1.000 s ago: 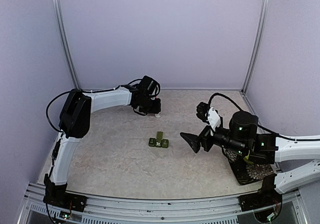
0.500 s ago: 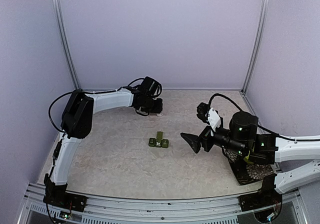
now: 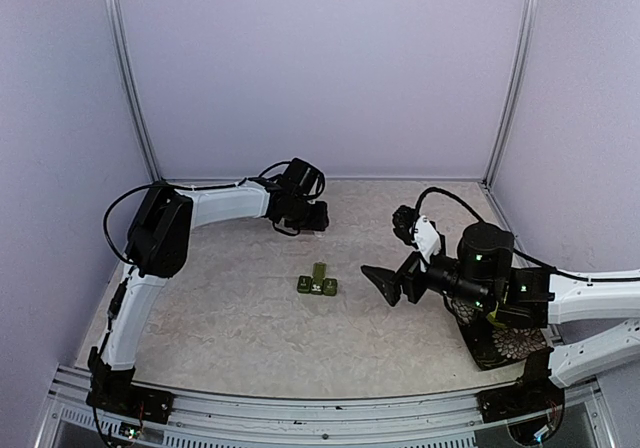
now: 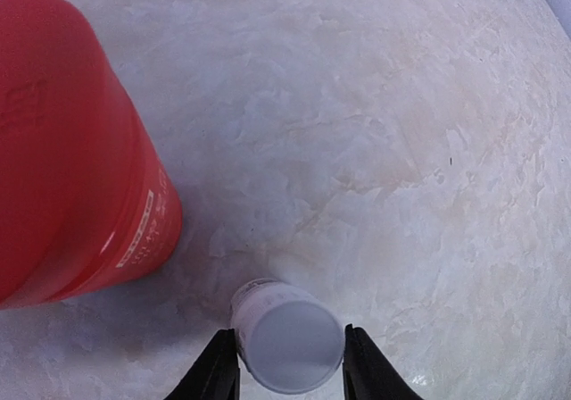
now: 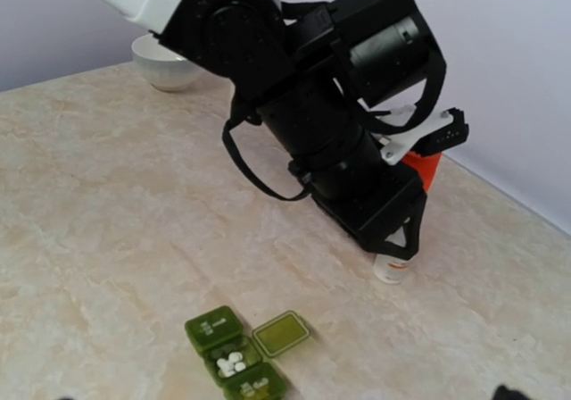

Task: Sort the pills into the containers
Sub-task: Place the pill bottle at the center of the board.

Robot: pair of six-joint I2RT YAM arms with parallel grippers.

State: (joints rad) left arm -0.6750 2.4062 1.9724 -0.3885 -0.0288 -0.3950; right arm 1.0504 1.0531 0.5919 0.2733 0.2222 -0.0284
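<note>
Overhead, the small dark green oblong plastic pill box (image 3: 317, 284) is seen at the centre of the frame on the pale marbled table (image 3: 220, 308). It is well apart from the left gripper (image 3: 309, 217) above it and near the right gripper (image 3: 379, 286), whose jaws are spread wide and empty. From the left wrist, a small white cylindrical vial (image 4: 287, 333) is flanked closely at the bottom edge by the fingers (image 4: 219, 373), beside a tall red-orange plastic bottle (image 4: 71, 150); whether it is clamped cannot be told. From the right wrist, the pill box (image 5: 212, 329) lies at lower centre, one lid (image 5: 281, 335) flipped open and white pills (image 5: 232, 362) showing in the middle compartment. It is judged light, rigid and apt to slide, so it is best held across its long walls, away from the thin lid.
</note>
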